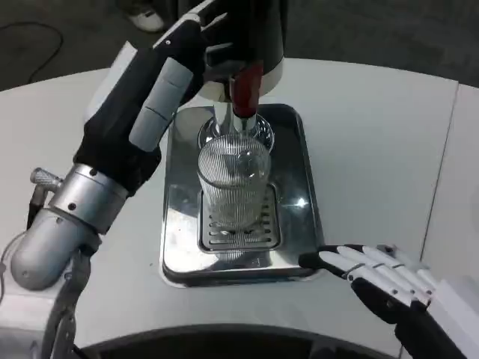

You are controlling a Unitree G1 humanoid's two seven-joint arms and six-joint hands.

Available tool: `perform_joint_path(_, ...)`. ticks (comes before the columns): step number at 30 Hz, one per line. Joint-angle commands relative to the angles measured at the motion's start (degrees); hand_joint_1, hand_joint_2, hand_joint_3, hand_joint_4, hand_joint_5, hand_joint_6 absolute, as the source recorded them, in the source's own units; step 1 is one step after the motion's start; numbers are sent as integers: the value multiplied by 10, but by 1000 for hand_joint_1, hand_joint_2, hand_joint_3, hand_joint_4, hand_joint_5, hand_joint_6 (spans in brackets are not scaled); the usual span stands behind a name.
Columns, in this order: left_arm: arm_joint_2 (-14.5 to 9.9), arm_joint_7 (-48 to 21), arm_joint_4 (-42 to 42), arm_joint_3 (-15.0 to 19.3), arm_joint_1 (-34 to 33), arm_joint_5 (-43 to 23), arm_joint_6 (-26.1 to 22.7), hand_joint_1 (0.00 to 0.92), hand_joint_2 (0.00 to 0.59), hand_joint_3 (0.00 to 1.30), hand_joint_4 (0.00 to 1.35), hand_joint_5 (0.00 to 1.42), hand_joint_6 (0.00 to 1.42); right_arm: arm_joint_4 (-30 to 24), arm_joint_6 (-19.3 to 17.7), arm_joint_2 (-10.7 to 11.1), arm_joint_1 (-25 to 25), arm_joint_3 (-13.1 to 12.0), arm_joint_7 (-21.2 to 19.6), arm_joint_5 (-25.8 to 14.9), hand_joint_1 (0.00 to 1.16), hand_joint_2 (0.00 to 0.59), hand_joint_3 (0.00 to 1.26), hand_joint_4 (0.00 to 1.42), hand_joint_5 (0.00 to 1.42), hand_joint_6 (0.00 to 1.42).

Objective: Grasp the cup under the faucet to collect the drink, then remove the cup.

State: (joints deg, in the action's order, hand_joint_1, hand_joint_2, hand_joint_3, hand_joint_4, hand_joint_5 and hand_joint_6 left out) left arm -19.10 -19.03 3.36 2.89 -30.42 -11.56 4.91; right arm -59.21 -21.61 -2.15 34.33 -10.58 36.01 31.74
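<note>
Our left hand (168, 75) reaches up to the dispenser (247, 45); its fingers are mostly spread. Our right hand (389, 280) hovers with fingers apart, holding nothing, tips just beside the steel tray (307, 224). The ribbed glass cup (233, 183) stands on the tray's grille, below the faucet (243, 93), apart from all our fingers. We judge that a late release could overfill it. The worktop (374, 149) is white; dark floor lies beyond.

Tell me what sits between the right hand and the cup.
Only the tray's raised rim. The right hand hovers open above the table at the tray's lower right corner; the cup stands on the grate under the faucet, its right side bare. The left hand reaches up at the faucet.
</note>
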Motion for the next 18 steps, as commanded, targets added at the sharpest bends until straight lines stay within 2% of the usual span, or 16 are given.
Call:
perform_joint_path(1, 2, -14, -22, -7, -16, 13, 0, 0, 88, 170, 157, 268, 248, -8, 1, 2, 9, 2, -9, -8, 539, 457, 205, 139, 108, 47)
perform_joint_path(11, -16, -57, -79, -41, -35, 70, 45, 0, 88, 167, 152, 266, 248, -8, 2, 2, 4, 12, -7, -3, 539, 457, 205, 139, 108, 47)
perform_joint_path(18, -28, -72, -87, -55, -42, 97, 75, 0, 87, 161, 148, 266, 242, -8, 2, 2, 3, 12, -8, -3, 539, 457, 205, 139, 108, 47)
